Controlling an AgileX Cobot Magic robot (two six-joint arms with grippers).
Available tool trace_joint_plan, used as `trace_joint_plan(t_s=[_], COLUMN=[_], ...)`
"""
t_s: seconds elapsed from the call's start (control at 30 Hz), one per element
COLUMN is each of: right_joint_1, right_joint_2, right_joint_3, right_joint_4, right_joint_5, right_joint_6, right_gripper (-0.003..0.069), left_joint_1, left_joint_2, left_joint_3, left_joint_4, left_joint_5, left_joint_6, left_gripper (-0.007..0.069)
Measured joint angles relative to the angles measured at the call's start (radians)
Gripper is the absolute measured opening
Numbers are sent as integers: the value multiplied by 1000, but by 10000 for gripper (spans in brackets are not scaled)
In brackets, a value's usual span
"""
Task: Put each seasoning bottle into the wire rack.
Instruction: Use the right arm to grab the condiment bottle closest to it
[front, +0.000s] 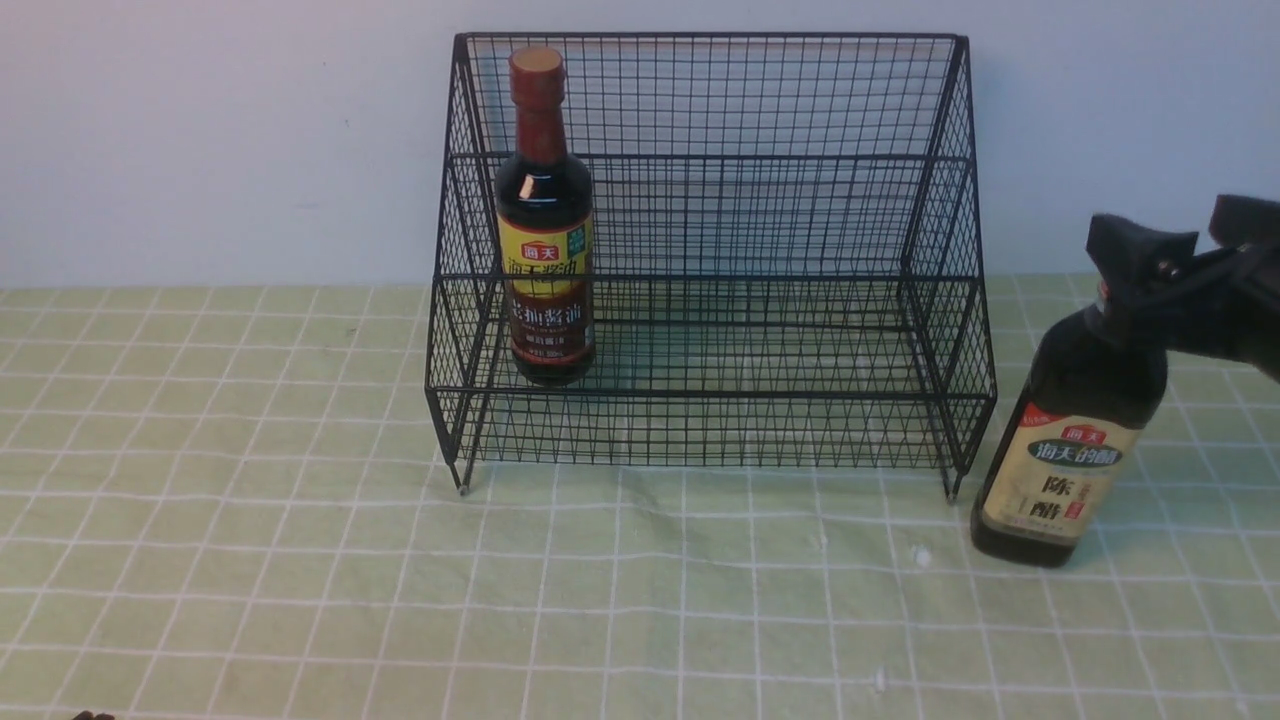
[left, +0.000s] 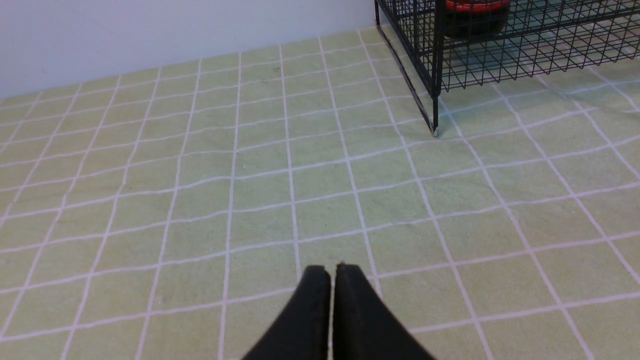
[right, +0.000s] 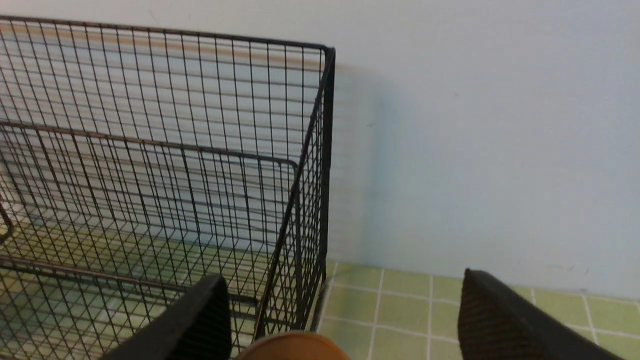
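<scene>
As things stand, progress: half done; the slim bottle (front: 545, 215) stands upright inside the wire rack (front: 710, 38) at its left end, far from both pairs of jaws; which tier it rests on I cannot tell
Left to do: the wider bottle (front: 1075, 450) is outside the rack on the green checked cloth (front: 300, 560), directly beneath the right gripper (front: 1185, 250)
Right jaws: spread wide and holding nothing; one finger either side of the tan cap (right: 292, 345), with a clear gap showing only on the right in the wrist view
Left jaws: the left gripper (left: 330, 272) is pressed closed and empty, low over bare cloth; the rack's corner foot is ahead of it and well apart
Edges: the rack's right corner post and sloping side wall stand just beside the right jaws, between them and the shelf space; the bottle's base is near the rack's right front foot
Open room: from the slim bottle across to the right wall the rack is unoccupied, nearer the right jaws than the filled end; bare cloth lies in front
Judgement: after closing on the neck, the lift probably has to clear the front rail before moving inward; clipping the side wire seems the likeliest snag
</scene>
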Motion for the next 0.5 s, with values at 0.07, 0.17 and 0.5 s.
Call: trace_joint_plan(t_s=[0.07, 0.17, 0.5], right_joint_1=[0, 0, 0], right_joint_2=[28, 50, 15], right_joint_3=[-1, -1, -5], right_joint_4=[0, 0, -24], right_joint_5=[13, 27, 103], right_joint_6=[1, 4, 34], right_gripper=[555, 533, 313], left_joint_1=[0, 0, 0], left_joint_2=[0, 0, 0], left_joint_3=[0, 0, 0], left_joint_4=[0, 0, 0], left_joint_5=[1, 1, 1], left_joint_6=[0, 0, 0], left_gripper=[-6, -6, -6])
